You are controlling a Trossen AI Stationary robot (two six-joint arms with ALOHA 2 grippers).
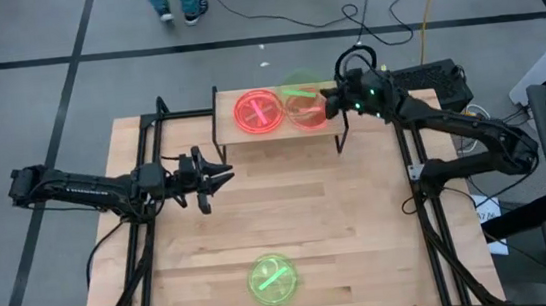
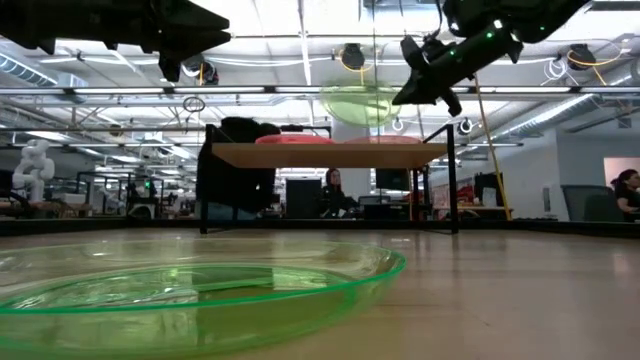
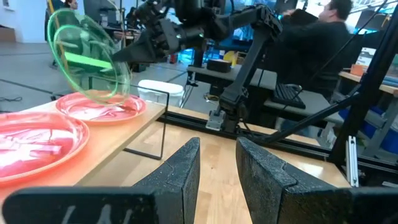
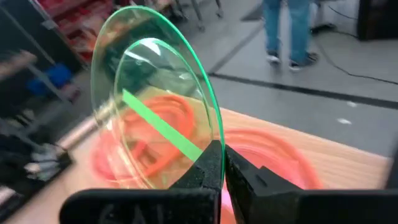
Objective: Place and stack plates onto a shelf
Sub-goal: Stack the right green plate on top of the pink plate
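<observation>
Green plate [image 4: 152, 118] pinched by its rim in right tool [image 4: 224, 163], tilted above the orange plate [image 1: 307, 112] on the shelf [image 1: 225, 127], angled to stack there; left tool [image 1: 217, 175] idles near shelf, fingers slightly apart, empty

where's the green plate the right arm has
In the high view the held green plate hangs tilted above the shelf's right end, over the orange plate, its rim pinched in the right gripper.
</observation>
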